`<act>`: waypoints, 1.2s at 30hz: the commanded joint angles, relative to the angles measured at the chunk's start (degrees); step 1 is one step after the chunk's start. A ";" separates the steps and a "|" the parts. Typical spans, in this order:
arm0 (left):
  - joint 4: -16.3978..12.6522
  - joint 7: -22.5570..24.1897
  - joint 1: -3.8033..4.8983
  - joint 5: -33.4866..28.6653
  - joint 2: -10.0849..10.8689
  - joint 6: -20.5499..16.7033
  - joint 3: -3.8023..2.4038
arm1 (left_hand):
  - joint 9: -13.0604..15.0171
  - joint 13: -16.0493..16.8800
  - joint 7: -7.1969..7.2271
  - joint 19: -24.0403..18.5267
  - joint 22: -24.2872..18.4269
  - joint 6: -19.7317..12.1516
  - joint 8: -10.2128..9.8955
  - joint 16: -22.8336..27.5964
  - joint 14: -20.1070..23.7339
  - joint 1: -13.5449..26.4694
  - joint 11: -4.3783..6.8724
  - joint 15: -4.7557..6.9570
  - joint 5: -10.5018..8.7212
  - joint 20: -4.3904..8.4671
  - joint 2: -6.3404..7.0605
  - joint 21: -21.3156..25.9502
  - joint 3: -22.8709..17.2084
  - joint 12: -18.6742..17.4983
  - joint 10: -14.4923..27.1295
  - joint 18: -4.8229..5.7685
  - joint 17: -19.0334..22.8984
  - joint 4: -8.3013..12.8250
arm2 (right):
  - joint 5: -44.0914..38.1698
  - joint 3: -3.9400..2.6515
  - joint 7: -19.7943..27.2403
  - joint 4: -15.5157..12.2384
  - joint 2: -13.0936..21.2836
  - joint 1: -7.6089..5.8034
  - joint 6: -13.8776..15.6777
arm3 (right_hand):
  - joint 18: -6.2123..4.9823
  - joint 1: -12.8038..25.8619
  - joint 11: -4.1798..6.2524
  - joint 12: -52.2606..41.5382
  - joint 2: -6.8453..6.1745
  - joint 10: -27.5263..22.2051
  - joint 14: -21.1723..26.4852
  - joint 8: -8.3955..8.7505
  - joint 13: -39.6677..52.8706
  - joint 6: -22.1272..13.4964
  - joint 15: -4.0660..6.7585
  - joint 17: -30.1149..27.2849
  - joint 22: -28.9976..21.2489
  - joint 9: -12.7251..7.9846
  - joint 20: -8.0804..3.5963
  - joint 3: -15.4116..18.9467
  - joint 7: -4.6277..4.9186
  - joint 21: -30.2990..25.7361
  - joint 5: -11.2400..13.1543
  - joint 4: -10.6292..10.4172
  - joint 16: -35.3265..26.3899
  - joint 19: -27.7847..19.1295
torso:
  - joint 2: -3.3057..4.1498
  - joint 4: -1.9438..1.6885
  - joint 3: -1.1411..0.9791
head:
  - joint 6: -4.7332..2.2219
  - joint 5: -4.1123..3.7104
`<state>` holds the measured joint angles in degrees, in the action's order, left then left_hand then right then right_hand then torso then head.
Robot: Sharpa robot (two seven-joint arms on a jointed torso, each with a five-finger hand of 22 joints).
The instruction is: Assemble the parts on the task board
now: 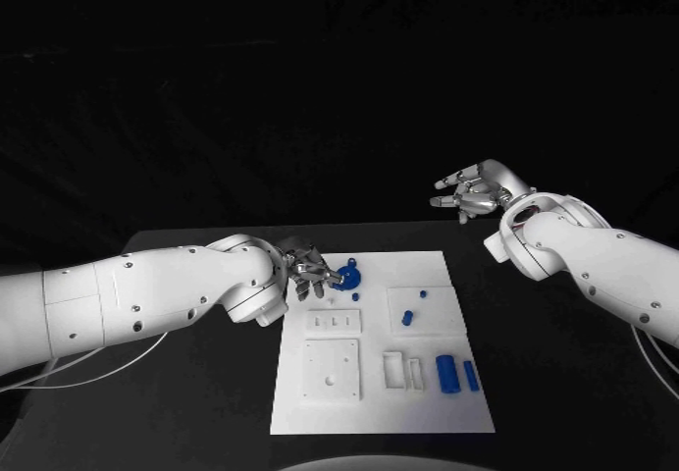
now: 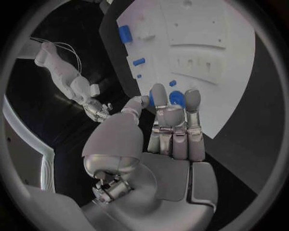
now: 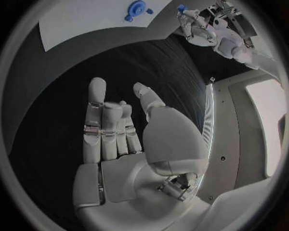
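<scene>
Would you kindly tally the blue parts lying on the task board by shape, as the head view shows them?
Round part: 1
Long cylinders: 2
Small pegs: 3
Total: 6 blue parts

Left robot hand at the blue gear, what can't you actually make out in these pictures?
- Head view: whether the left robot hand touches the blue gear; its fingers overlap it.
- Left wrist view: most of the gear sits behind the fingertips.
- Right wrist view: a small blue part at the left robot hand, too small to identify.
</scene>
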<state>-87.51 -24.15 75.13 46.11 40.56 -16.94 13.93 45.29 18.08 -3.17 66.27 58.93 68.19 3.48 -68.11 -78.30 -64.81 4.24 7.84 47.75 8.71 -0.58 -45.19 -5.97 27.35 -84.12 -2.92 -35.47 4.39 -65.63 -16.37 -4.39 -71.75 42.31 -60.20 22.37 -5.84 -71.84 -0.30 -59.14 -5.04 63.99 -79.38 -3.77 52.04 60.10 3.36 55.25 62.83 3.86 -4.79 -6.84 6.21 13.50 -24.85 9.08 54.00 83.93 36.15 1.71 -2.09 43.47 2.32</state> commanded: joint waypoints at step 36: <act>4.38 -2.04 -10.18 14.31 -4.07 -8.09 -0.01 | -1.15 -0.52 4.00 3.62 9.51 5.47 0.28 0.39 -1.35 -0.27 0.49 -0.05 1.43 -0.01 1.53 8.11 -6.78 1.47 -2.76 0.67 -2.91 6.27 | 2.00 -0.13 1.56 1.81 -2.03 -0.07 0.50 | -0.41 1.29 0.12 0.15 0.16 -0.47 -0.01 0.19 -0.37 0.45 0.27 -0.22 -0.37 -0.05 0.02 -0.31 -0.15 -0.23 -0.81 -0.03 -0.50 2.00 | -1.18 -0.65 -0.68 | 4.92 -1.61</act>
<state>-83.14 -25.58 65.03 59.91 36.65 -26.65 13.95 44.08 17.52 -3.09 69.33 68.39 68.49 3.47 -67.89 -79.43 -64.52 4.25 7.75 49.20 8.71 1.21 -37.25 -7.53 28.55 -84.10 -2.63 -38.39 5.69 -63.58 -16.47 -3.01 -69.86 40.35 -60.26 23.39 -5.73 -71.17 -0.10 -59.14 -4.82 63.79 -79.40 -3.77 51.64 60.29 3.37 55.10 62.50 3.87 -4.80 -7.06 6.00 13.51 -25.30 9.17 53.75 83.93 34.93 1.09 -2.77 48.32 0.79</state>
